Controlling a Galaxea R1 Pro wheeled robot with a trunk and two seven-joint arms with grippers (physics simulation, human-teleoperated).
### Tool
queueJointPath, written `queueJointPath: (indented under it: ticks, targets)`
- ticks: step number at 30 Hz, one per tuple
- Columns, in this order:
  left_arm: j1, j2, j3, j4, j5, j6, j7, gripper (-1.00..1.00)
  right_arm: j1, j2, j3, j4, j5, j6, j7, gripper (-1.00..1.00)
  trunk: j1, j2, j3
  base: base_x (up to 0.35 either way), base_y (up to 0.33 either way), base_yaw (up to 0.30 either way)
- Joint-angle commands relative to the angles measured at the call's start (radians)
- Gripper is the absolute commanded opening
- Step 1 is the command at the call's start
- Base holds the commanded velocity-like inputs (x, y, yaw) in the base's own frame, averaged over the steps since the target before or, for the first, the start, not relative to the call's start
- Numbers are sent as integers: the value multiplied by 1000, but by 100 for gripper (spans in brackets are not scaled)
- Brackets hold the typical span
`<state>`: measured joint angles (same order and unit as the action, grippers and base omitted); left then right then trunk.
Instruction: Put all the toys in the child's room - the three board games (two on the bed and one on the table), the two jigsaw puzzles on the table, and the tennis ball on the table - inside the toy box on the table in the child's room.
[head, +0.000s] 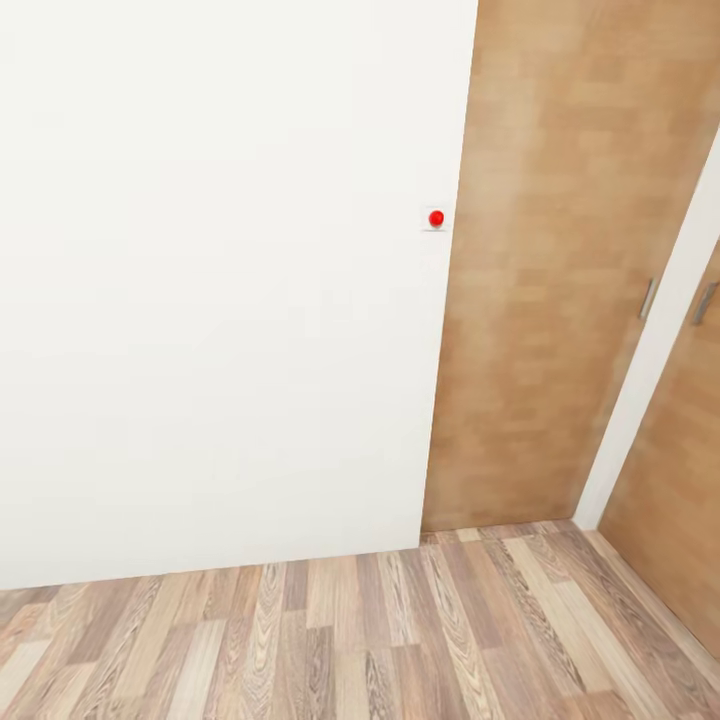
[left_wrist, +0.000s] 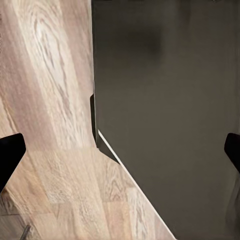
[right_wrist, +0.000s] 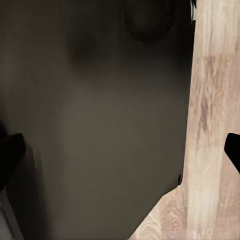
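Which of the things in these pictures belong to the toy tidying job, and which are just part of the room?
Part of the job:
- No toys or toy box here
- left claw and right claw, both open, holding nothing

Just the room:
- white wall
- red button
- wooden door
- door handle
- wood floor

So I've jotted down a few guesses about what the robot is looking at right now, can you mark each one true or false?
1. A white wall faces the robot. True.
2. A red button sits on that wall, close to the wooden door. True.
3. The floor is grey carpet. False: it is wood planking.
4. The left claw grips a tennis ball. False: its fingertips stand wide apart with nothing between them.
5. A toy box stands on the floor ahead. False: only bare planks lie there.
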<state>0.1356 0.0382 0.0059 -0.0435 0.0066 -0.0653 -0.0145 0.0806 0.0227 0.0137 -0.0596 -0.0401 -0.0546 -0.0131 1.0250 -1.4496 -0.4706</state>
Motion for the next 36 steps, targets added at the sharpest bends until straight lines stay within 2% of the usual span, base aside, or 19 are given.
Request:
queueJointPath:
  ticks: [1,15,23,36]
  targets:
    - [0,1,0,-3,1,-2,-1,100,1,0,2,-2,-10,-7,-1,100,0,0,-1,0,0,171]
    - [0,-2,1,-7,1,-4,-1,100,1,1,10,-2,-6,-30,-1,100,0,0,-4,0,0,250]
    - [0,0,0,-7,0,-4,-1,100,1,0,9,1,-11,-90,-2,100,0,0,-5,0,0,277]
    - [0,0,0,-7,0,-4,-1,100,1,-6,9,1,-11,-104,-2,100,0,0,-5,0,0,278]
